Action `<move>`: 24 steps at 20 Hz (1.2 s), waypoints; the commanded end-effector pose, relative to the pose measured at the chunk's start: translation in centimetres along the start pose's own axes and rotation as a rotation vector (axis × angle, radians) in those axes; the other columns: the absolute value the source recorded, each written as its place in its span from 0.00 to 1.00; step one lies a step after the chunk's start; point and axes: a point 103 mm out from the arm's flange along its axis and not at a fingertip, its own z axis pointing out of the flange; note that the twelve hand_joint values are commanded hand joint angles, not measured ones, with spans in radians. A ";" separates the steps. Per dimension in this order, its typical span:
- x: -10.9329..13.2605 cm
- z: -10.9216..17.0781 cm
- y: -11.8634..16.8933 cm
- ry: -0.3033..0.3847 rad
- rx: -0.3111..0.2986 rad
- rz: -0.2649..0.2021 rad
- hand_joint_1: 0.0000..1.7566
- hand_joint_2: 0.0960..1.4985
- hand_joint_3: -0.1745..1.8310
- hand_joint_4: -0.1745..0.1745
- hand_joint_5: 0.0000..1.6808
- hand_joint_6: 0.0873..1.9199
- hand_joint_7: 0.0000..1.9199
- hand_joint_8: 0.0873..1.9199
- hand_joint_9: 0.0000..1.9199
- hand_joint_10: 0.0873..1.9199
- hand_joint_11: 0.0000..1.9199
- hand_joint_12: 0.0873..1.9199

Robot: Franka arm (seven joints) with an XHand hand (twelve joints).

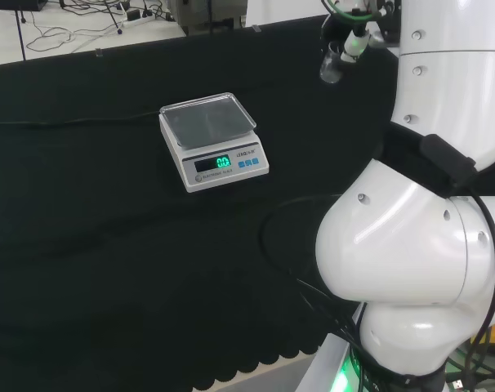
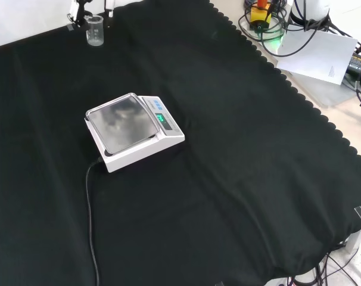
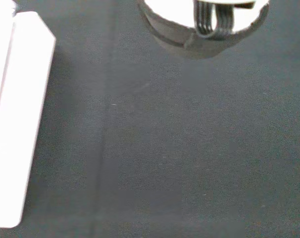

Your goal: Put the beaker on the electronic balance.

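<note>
The beaker [image 2: 95, 30] is a small clear cup, upright, at the far edge of the cloth [image 2: 228, 179] near the corner that sits top left in the front view. In the head view it shows at the top, just left of the arm's white links, and it appears to hang a little above the cloth rather than stand on it. I judge it light, stiff, smooth-walled and breakable, so it would slip if tilted and crack if squeezed or dropped. The safest hold looks to be around the side wall, below the rim, with the opening kept up.

The hand [image 2: 109, 7] has fingers on either side of the beaker near its rim. They seem to grip it, but I cannot tell that for certain from these views.

The scale [image 2: 133, 132] sits well apart from the beaker, toward the middle of the cloth, its metal pan [image 1: 208, 117] bare and its display lit. A cord [image 2: 90, 208] runs from it across the cloth.
</note>
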 end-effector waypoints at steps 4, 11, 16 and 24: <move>6.3 -0.8 0.9 -0.104 0.027 -0.176 0.85 0.76 0.09 0.00 0.45 0.67 0.32 0.69 0.45 0.67 0.47 0.63; 12.6 0.1 2.4 -0.211 0.068 -0.182 0.85 0.76 0.09 0.00 0.45 0.66 0.32 0.69 0.46 0.67 0.47 0.63; 18.4 0.6 2.9 -0.246 0.065 -0.225 0.85 0.76 0.09 0.00 0.45 0.66 0.32 0.68 0.46 0.67 0.47 0.63; 24.1 1.7 3.6 -0.269 0.065 -0.266 0.85 0.76 0.09 0.00 0.46 0.66 0.32 0.68 0.47 0.66 0.46 0.63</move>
